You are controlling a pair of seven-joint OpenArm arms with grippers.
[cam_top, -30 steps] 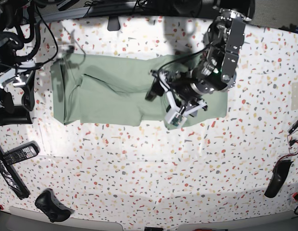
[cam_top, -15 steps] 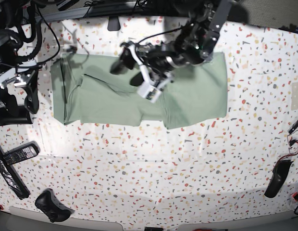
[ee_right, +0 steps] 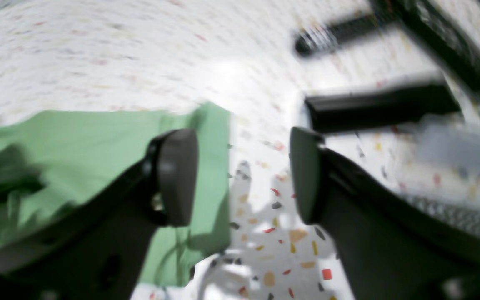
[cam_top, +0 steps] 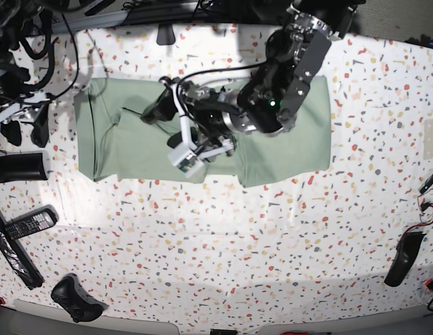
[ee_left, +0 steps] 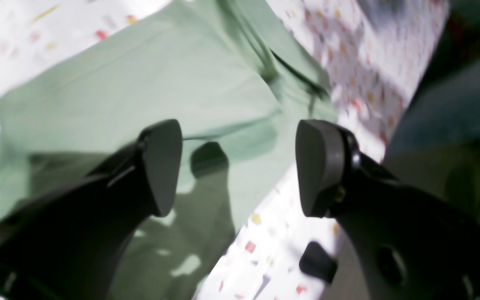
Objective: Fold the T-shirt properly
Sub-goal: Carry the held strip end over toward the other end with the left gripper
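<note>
White terrazzo bench (cam_top: 223, 237) speckled red, yellow and grey fills our overhead view. Across its far half lies the shirt (cam_top: 286, 150), pale sage green, spread in a wide band from near the left edge toward the right, with creases and a folded flap at its left end. Our left arm reaches in from the far edge, its gripper (cam_top: 176, 125) hovering over the shirt's middle; in the wrist view (ee_left: 236, 166) the two dark fingers stand well apart with only cloth and bench seen between them, gripping nothing. Our right gripper (cam_top: 24, 129) sits at the left edge, just beside the shirt's left end; its wrist view (ee_right: 242, 177), blurred, shows the fingers apart and empty above the shirt's edge (ee_right: 98, 158) and bare bench. Near the left edge sit a black cylinder (cam_top: 17, 167) and a remote (cam_top: 24, 223); a game controller (cam_top: 75, 298) rests at the near-left corner.
</note>
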